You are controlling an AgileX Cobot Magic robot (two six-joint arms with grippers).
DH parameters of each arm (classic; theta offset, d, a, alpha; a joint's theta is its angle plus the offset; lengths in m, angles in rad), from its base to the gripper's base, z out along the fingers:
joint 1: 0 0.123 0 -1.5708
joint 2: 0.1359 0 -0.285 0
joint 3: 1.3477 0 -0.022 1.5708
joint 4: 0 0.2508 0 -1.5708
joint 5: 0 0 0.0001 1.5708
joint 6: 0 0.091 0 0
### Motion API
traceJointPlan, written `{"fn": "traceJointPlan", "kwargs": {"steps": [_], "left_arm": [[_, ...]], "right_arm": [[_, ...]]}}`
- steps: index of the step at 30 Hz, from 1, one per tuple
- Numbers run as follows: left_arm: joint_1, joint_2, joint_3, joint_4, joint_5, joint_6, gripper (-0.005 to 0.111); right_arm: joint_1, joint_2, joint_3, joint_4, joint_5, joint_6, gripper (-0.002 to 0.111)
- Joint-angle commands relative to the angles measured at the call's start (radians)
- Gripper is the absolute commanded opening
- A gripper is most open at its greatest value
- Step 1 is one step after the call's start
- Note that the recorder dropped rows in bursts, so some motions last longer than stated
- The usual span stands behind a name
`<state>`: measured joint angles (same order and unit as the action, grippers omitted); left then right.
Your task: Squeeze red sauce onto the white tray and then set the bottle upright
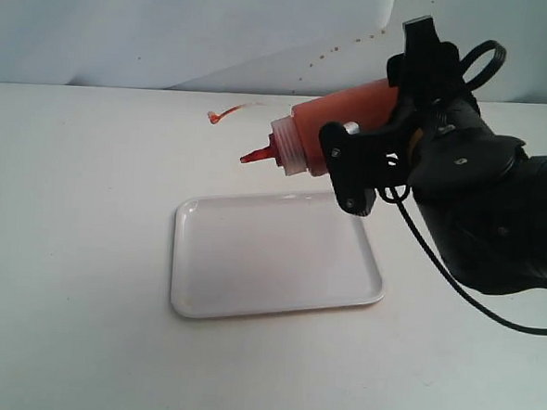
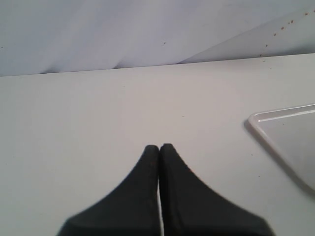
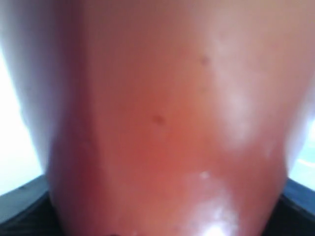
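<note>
My right gripper [image 1: 376,128] is shut on the bottle [image 1: 339,121], holding it almost level in the air. Its red nozzle [image 1: 256,156] points left, over the far edge of the white tray [image 1: 270,256], and the small tethered cap [image 1: 225,116] trails out beyond it. Red sauce tints the bottle's plastic orange-red. The tray lies flat on the table, its surface plain white. In the right wrist view the bottle [image 3: 162,123] fills the picture. My left gripper [image 2: 160,146] is shut on nothing, well above bare table, with a tray corner [image 2: 285,128] off to one side.
The white table [image 1: 76,249] spreads wide around the tray. A pale backdrop [image 1: 173,22] rises along its far edge. The right arm's black cable [image 1: 437,266] hangs beside the tray's right edge.
</note>
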<state>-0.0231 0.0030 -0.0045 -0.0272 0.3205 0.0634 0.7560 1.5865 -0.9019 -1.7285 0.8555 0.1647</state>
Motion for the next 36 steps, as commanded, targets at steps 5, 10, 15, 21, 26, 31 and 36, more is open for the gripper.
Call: {"fn": "traceJointPlan", "kwargs": {"steps": [5,10,15,21,26,31,36], "left_arm": [[-0.005,-0.003,0.004,-0.009,-0.006,-0.002,0.0],[-0.005,-0.003,0.004,-0.009,-0.006,-0.002,0.0],[-0.005,-0.003,0.004,-0.009,-0.006,-0.002,0.0],[-0.005,-0.003,0.004,-0.009,-0.006,-0.002,0.0],[-0.005,-0.003,0.004,-0.009,-0.006,-0.002,0.0],[-0.005,-0.003,0.004,0.095,-0.006,0.029,0.0],[-0.005,-0.003,0.004,0.113,-0.154,0.009,0.0]], "right_arm": [[0.002,-0.019,-0.003,-0.016,0.05,-0.159,0.0],[0.002,-0.019,-0.003,-0.016,0.048,-0.194,0.0],[0.002,-0.019,-0.003,-0.016,0.05,-0.194,0.0],[0.002,-0.019,-0.003,-0.016,0.05,-0.194,0.0],[0.002,-0.019,-0.003,-0.016,0.053,-0.194,0.0],[0.002,-0.019,-0.003,-0.016,0.053,-0.194,0.0],[0.002,-0.019,-0.003,-0.016,0.051,-0.194,0.0]]}}
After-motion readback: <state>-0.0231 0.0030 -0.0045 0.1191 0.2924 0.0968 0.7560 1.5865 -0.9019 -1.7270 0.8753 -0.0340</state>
